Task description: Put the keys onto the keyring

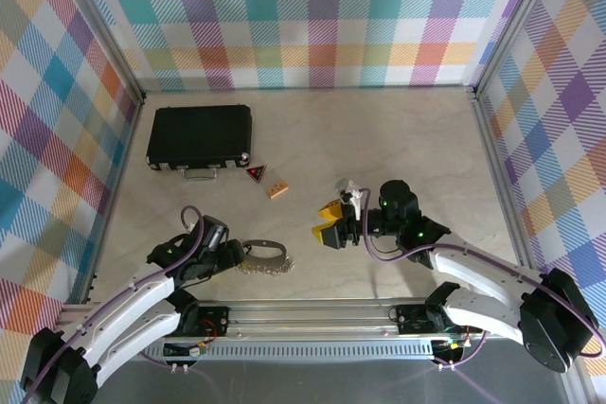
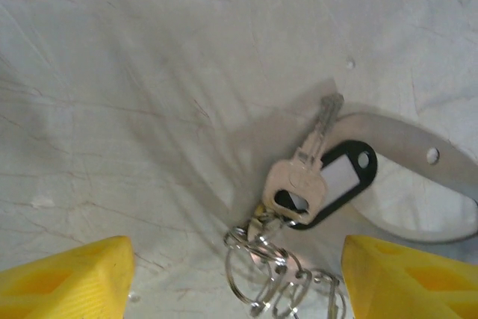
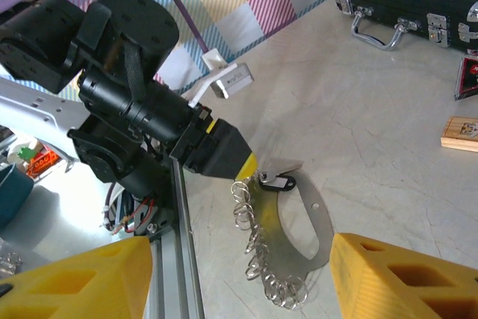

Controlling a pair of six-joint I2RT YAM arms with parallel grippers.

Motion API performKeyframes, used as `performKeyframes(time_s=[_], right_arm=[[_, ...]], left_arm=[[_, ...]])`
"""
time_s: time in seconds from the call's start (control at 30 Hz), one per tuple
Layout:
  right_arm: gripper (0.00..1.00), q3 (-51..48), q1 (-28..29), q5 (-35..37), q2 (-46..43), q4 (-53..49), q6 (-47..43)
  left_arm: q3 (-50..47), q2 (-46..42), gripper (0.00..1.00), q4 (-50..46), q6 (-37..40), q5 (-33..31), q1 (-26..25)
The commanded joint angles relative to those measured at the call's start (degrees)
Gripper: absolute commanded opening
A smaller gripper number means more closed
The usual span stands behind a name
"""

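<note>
Looking down from the overhead camera, I found one container on the table (image 1: 398, 139): a black case (image 1: 199, 136) at the far left, lying flat with its lid down. Through the right wrist camera its latches (image 3: 435, 26) looked fastened and its handle (image 3: 377, 31) hung toward the tabletop, so whatever it held was hidden from me. Just beside its near right corner sat a red-and-black triangular tag (image 1: 257, 173), and next to that a small wooden block (image 1: 277, 189).

The keys (image 2: 302, 173) lay on the table directly in front of the left gripper (image 2: 237, 252), near the front rail (image 1: 312, 314). That gripper's jaws stood wide apart and clamped nothing. One key pointed away from the gripper, its head lying over one end of a key tag, a black oval with a pale centre. I could not tell whether the key was threaded through it or merely rested on it. Both lay partly on a curved pale metal strip (image 2: 418, 151). A tangle of wire rings (image 2: 258, 270) ran off the bottom edge of the left wrist picture, so the rest of the bunch was cut off there. From overhead the bunch was a glinting tangle, too small to sort piece from piece.

The right gripper (image 1: 331, 224) sat to the right of the keys, apart from them, its jaws spread with nothing between. In its own camera the yellow fingers (image 3: 403, 278) were cut off at the bottom corners.
</note>
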Motion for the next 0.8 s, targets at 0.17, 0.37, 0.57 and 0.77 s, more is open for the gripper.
performKeyframes(time_s=[0.17, 0.37, 0.57, 0.77], right_arm=[[0.64, -1.33, -1.16, -2.28, -2.91, 2.76, 1.38], [0.64, -1.55, -1.57, -2.38, -3.5, 2.65, 1.47], [0.64, -1.75, -2.07, -2.13, -4.12, 2.28, 1.18], [0.64, -1.87, -2.49, -2.13, -4.56, 1.82, 1.03]], left_arm=[[-2.95, 1.61, 0.67, 5.48, -5.41, 2.84, -2.89], [0.06, 10.04, 0.62, 13.67, -3.72, 4.39, -4.6], [4.47, 20.16, 0.61, 21.98, -1.27, 6.17, -5.82], [10.26, 27.93, 0.57, 25.0, 1.92, 5.93, -7.64]])
